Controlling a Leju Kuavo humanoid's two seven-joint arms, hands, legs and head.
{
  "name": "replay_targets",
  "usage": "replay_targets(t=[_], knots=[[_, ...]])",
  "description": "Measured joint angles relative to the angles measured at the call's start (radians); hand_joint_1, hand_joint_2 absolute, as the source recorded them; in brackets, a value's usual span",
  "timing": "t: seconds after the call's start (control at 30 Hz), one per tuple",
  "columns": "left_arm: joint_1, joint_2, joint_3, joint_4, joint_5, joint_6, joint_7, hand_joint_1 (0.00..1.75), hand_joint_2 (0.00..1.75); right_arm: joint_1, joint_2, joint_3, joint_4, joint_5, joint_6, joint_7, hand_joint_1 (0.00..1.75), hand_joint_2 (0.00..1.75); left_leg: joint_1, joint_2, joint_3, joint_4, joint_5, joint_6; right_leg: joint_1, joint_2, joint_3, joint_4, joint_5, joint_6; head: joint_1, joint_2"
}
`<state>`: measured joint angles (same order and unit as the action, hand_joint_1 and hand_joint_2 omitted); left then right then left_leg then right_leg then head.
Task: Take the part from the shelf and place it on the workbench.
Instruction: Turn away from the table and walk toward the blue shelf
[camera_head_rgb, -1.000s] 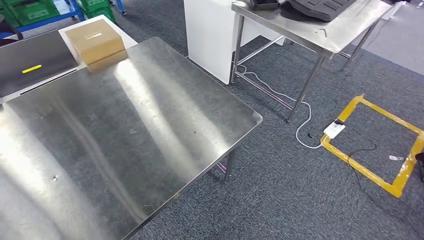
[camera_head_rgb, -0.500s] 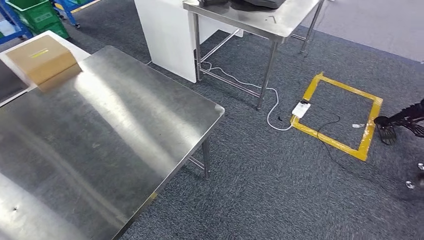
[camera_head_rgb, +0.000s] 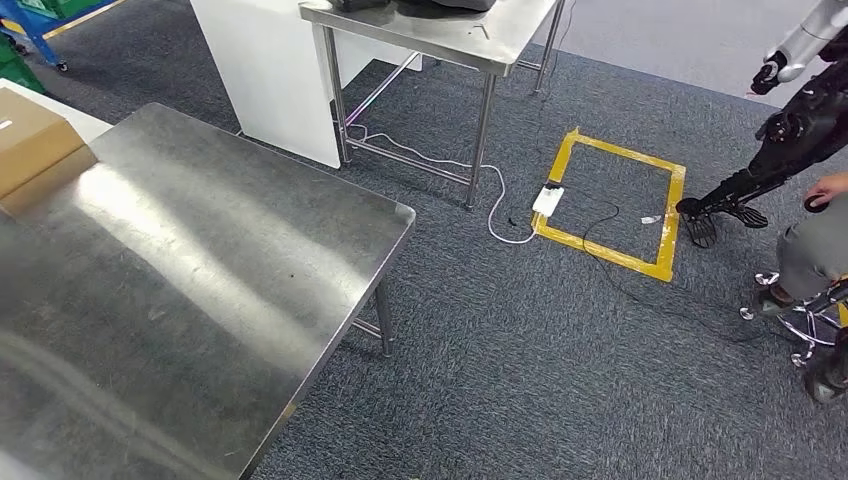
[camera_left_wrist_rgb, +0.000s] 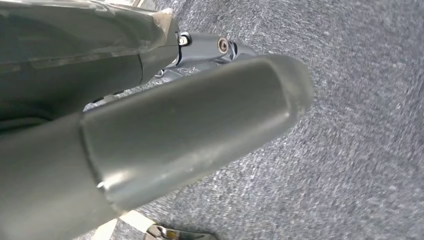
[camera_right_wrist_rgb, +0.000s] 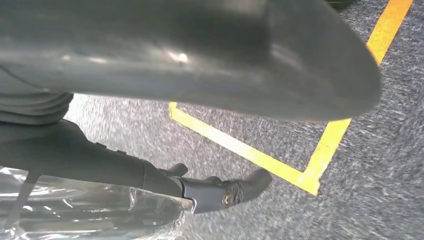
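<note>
A broad stainless-steel worktop (camera_head_rgb: 190, 290) fills the near left of the head view, its rounded corner pointing right over grey carpet (camera_head_rgb: 520, 370). At its far left edge a brown cardboard box (camera_head_rgb: 30, 145) sits on a white surface touching the worktop. Farther off stands a second, smaller steel table on thin legs (camera_head_rgb: 450, 40), with a white panel (camera_head_rgb: 265, 70) just beside it on the left. A white cable (camera_head_rgb: 480, 185) runs from under that table across the carpet to a small white power block (camera_head_rgb: 548, 199) lying on the near left side of a square of yellow floor tape (camera_head_rgb: 615, 205). At the far right is another robot's dark leg (camera_head_rgb: 790, 135), with its dark foot on the carpet. Beside it, a person's hand (camera_head_rgb: 826, 188) and grey-clad leg (camera_head_rgb: 812, 255) sit above a chrome chair base (camera_head_rgb: 795, 310).

In the left wrist view, the left hand (camera_left_wrist_rgb: 165, 130) is seen over blurred carpet: a thick grey thumb, with darker fingers (camera_left_wrist_rgb: 210, 50) behind it. A glossy, wrinkled clear wrap lies along the fingers; I cannot tell whether the hand grasps anything. In the right wrist view, the right hand (camera_right_wrist_rgb: 200, 165) hangs above carpet and a corner of the yellow tape, with dark fingers (camera_right_wrist_rgb: 235, 190) extended. A crinkled transparent plastic wrap covers part of the hand; whether it clasps anything I cannot tell.

The task's part cannot be made out, and only the corner of a blue shelf rack with green bins can be seen.
</note>
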<state>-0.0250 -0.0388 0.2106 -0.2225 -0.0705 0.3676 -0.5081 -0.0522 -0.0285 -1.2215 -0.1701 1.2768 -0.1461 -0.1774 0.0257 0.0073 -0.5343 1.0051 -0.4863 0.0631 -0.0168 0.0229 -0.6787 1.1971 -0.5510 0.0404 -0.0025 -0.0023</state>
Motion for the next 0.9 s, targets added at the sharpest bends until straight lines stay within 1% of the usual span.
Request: replay_targets(t=[0.03, 0.07, 0.1, 0.13, 0.17, 0.2, 0.23, 0.27, 0.3, 0.33, 0.37, 0.4, 0.43, 0.47, 0.5, 0.53, 0.57, 0.6, 0.63, 0.67, 0.7, 0.73, 0.77, 0.8, 0.83, 0.87, 0.9], knots=[[0.002, 0.0, 0.0, 0.0, 0.0, 0.0, 0.0, 0.0, 0.0, -0.001, 0.0, 0.0, 0.0, 0.0, 0.0, 0.0, 0.0, 0.0, -0.001, 0.014, -0.004, 0.0, 0.001, -0.001, -0.002, -0.005, -0.025, 0.058, -0.022, 0.003, 0.001, 0.0], [0.002, 0.001, -0.001, 0.0, 0.0, 0.0, 0.0, 0.0, 0.0, -0.001, 0.0, 0.0, 0.0, 0.0, 0.0, 0.0, 0.0, 0.0, -0.001, 0.029, -0.006, 0.0, 0.003, -0.002, -0.006, -0.008, -0.034, 0.087, -0.031, 0.01, 0.001, 0.0], [0.001, 0.003, -0.001, 0.0, 0.0, 0.0, 0.0, 0.0, 0.0, 0.0, 0.0, 0.0, 0.0, 0.0, 0.0, 0.0, 0.0, 0.0, -0.001, 0.042, -0.008, 0.001, 0.004, -0.005, -0.013, -0.012, -0.021, 0.075, -0.024, 0.02, 0.001, 0.0], [0.0, 0.005, -0.001, 0.0, 0.0, 0.0, 0.0, 0.0, 0.0, 0.001, 0.0, 0.0, 0.0, 0.0, 0.0, 0.0, 0.0, 0.0, 0.0, 0.054, -0.008, 0.002, 0.004, -0.009, -0.021, -0.022, 0.015, 0.02, -0.005, 0.033, 0.001, 0.0], [-0.003, 0.009, -0.001, 0.0, 0.0, 0.0, 0.0, 0.0, 0.0, 0.0, 0.001, 0.0, 0.0, 0.0, 0.0, 0.0, 0.0, 0.0, 0.0, 0.067, -0.007, 0.007, 0.002, -0.017, -0.03, -0.047, 0.061, -0.055, 0.017, 0.045, 0.001, 0.0], [-0.005, 0.015, -0.001, 0.0, 0.001, 0.0, 0.0, 0.0, 0.0, -0.003, 0.003, 0.0, 0.0, 0.0, 0.0, 0.0, 0.0, 0.0, -0.002, 0.08, -0.006, 0.012, -0.004, -0.027, -0.035, -0.077, 0.099, -0.118, 0.038, 0.052, 0.001, 0.0], [-0.008, 0.021, -0.001, 0.0, 0.001, -0.001, 0.0, 0.0, 0.0, -0.006, 0.005, 0.0, 0.001, 0.0, 0.0, 0.0, 0.0, 0.0, -0.004, 0.091, -0.003, 0.017, -0.01, -0.038, -0.036, -0.098, 0.123, -0.161, 0.052, 0.051, -0.001, 0.0], [-0.01, 0.026, -0.001, 0.0, 0.001, -0.001, 0.0, 0.0, 0.0, -0.008, 0.006, 0.0, 0.001, 0.0, 0.001, 0.0, 0.0, 0.0, -0.006, 0.102, 0.002, 0.02, -0.015, -0.048, -0.034, -0.11, 0.13, -0.177, 0.059, 0.045, -0.005, 0.0], [-0.013, 0.03, -0.001, 0.0, 0.001, -0.001, 0.0, 0.0, 0.0, -0.009, 0.007, 0.0, 0.001, 0.0, 0.001, 0.0, 0.0, 0.0, -0.005, 0.113, 0.008, 0.018, -0.019, -0.055, -0.028, -0.104, 0.125, -0.174, 0.062, 0.034, -0.009, 0.0], [-0.017, 0.03, -0.001, -0.001, 0.002, -0.001, 0.0, 0.0, 0.0, -0.007, 0.004, 0.0, 0.001, 0.0, 0.001, 0.0, 0.0, 0.0, -0.002, 0.124, 0.015, 0.015, -0.019, -0.062, -0.025, -0.088, 0.122, -0.173, 0.063, 0.022, -0.013, 0.0], [-0.021, 0.029, -0.001, -0.001, 0.002, -0.001, 0.0, 0.0, 0.0, -0.006, 0.002, 0.0, 0.001, 0.0, 0.001, 0.0, 0.0, 0.0, 0.004, 0.12, 0.018, 0.016, -0.024, -0.068, -0.025, -0.076, 0.122, -0.174, 0.064, 0.013, -0.014, 0.0], [-0.023, 0.029, -0.001, -0.001, 0.002, -0.001, 0.0, 0.0, 0.0, -0.004, 0.0, 0.0, 0.001, 0.0, 0.001, 0.0, 0.0, 0.0, 0.008, 0.101, 0.015, 0.031, -0.04, -0.073, -0.026, -0.065, 0.122, -0.175, 0.067, 0.002, -0.015, 0.0], [-0.024, 0.028, -0.001, -0.001, 0.001, -0.001, 0.0, 0.0, 0.0, -0.004, -0.002, 0.0, 0.001, 0.0, 0.001, 0.0, 0.0, 0.0, 0.011, 0.071, 0.001, 0.065, -0.069, -0.075, -0.027, -0.052, 0.122, -0.175, 0.071, -0.007, -0.015, 0.0], [-0.023, 0.027, -0.002, -0.001, 0.001, -0.001, 0.0, 0.0, 0.0, -0.004, -0.003, 0.0, 0.001, 0.0, 0.001, 0.0, 0.0, 0.0, 0.013, 0.036, -0.024, 0.125, -0.109, -0.074, -0.026, -0.04, 0.121, -0.175, 0.075, -0.014, -0.017, 0.0], [-0.021, 0.027, -0.002, 0.0, 0.001, -0.001, 0.0, 0.0, 0.0, -0.004, -0.004, 0.0, 0.001, 0.0, 0.001, 0.0, 0.0, 0.0, 0.012, 0.011, -0.056, 0.196, -0.149, -0.071, -0.02, -0.026, 0.117, -0.175, 0.078, -0.02, -0.017, 0.0], [-0.019, 0.028, -0.003, 0.0, 0.002, -0.001, 0.001, 0.0, 0.0, -0.004, -0.004, 0.0, 0.001, 0.0, 0.0, 0.0, 0.0, 0.0, 0.012, -0.002, -0.087, 0.261, -0.176, -0.068, -0.015, -0.011, 0.115, -0.175, 0.08, -0.023, -0.018, 0.0], [-0.018, 0.029, -0.003, 0.0, 0.003, -0.001, 0.001, 0.0, 0.0, -0.003, -0.005, 0.0, 0.001, 0.0, 0.0, 0.0, 0.0, 0.0, 0.011, -0.008, -0.108, 0.301, -0.183, -0.065, -0.009, 0.004, 0.114, -0.175, 0.08, -0.024, -0.018, 0.0], [-0.017, 0.029, -0.003, 0.0, 0.003, -0.001, 0.001, 0.0, 0.0, -0.001, -0.005, 0.0, 0.001, 0.0, 0.001, 0.0, 0.0, 0.0, 0.011, -0.01, -0.113, 0.303, -0.168, -0.061, -0.006, 0.018, 0.114, -0.174, 0.08, -0.024, -0.018, 0.0], [-0.017, 0.029, -0.003, 0.0, 0.003, -0.001, 0.001, 0.0, 0.0, 0.0, -0.005, 0.0, 0.001, 0.0, 0.001, 0.001, 0.0, 0.0, 0.01, -0.015, -0.1, 0.266, -0.135, -0.056, -0.004, 0.033, 0.116, -0.174, 0.08, -0.024, -0.018, 0.0], [-0.017, 0.028, -0.003, 0.0, 0.004, -0.001, 0.001, 0.0, 0.0, 0.001, -0.004, 0.0, 0.001, 0.0, 0.001, 0.001, 0.0, 0.0, 0.01, -0.027, -0.074, 0.202, -0.093, -0.05, -0.003, 0.047, 0.118, -0.174, 0.08, -0.024, -0.018, 0.0], [-0.017, 0.028, -0.003, 0.0, 0.004, -0.001, 0.001, 0.0, 0.0, 0.001, -0.004, 0.0, 0.001, 0.001, 0.001, 0.002, 0.0, 0.0, 0.01, -0.052, -0.047, 0.135, -0.06, -0.047, -0.001, 0.061, 0.118, -0.173, 0.08, -0.023, -0.018, 0.0], [-0.016, 0.029, -0.003, 0.0, 0.005, -0.001, 0.001, 0.0, 0.0, -0.001, -0.003, 0.0, 0.001, 0.001, 0.001, 0.002, 0.0, 0.0, 0.01, -0.071, -0.026, 0.082, -0.036, -0.045, 0.0, 0.074, 0.117, -0.172, 0.081, -0.021, -0.018, 0.0], [-0.017, 0.029, -0.003, 0.001, 0.006, -0.001, 0.001, 0.0, 0.0, -0.001, -0.003, 0.0, 0.001, 0.001, 0.001, 0.003, 0.0, 0.0, 0.007, -0.085, -0.014, 0.051, -0.026, -0.045, 0.001, 0.085, 0.113, -0.172, 0.083, -0.017, -0.018, 0.0], [-0.018, 0.029, -0.003, 0.001, 0.007, -0.001, 0.001, 0.0, 0.0, -0.001, -0.003, 0.0, 0.001, 0.002, 0.001, 0.003, 0.0, 0.0, 0.003, -0.089, -0.012, 0.042, -0.025, -0.045, 0.0, 0.095, 0.108, -0.174, 0.086, -0.011, -0.018, 0.0], [-0.019, 0.029, -0.003, 0.001, 0.007, -0.001, 0.0, 0.0, 0.0, 0.001, -0.003, 0.0, 0.001, 0.002, 0.001, 0.003, 0.0, 0.0, -0.002, -0.077, -0.011, 0.038, -0.021, -0.042, -0.003, 0.105, 0.102, -0.178, 0.09, -0.002, -0.018, 0.0], [-0.02, 0.029, -0.003, 0.001, 0.008, 0.0, 0.0, 0.0, 0.0, 0.003, -0.003, 0.0, 0.001, 0.003, 0.001, 0.003, 0.0, 0.0, -0.004, -0.065, -0.009, 0.031, -0.016, -0.035, -0.005, 0.104, 0.097, -0.177, 0.091, 0.005, -0.018, 0.0], [-0.021, 0.026, -0.003, 0.001, 0.008, 0.001, -0.001, 0.0, 0.0, 0.004, -0.003, 0.0, 0.001, 0.004, 0.001, 0.003, 0.0, 0.0, -0.006, -0.054, -0.007, 0.021, -0.009, -0.027, -0.004, 0.088, 0.088, -0.166, 0.085, 0.008, -0.017, 0.0]])
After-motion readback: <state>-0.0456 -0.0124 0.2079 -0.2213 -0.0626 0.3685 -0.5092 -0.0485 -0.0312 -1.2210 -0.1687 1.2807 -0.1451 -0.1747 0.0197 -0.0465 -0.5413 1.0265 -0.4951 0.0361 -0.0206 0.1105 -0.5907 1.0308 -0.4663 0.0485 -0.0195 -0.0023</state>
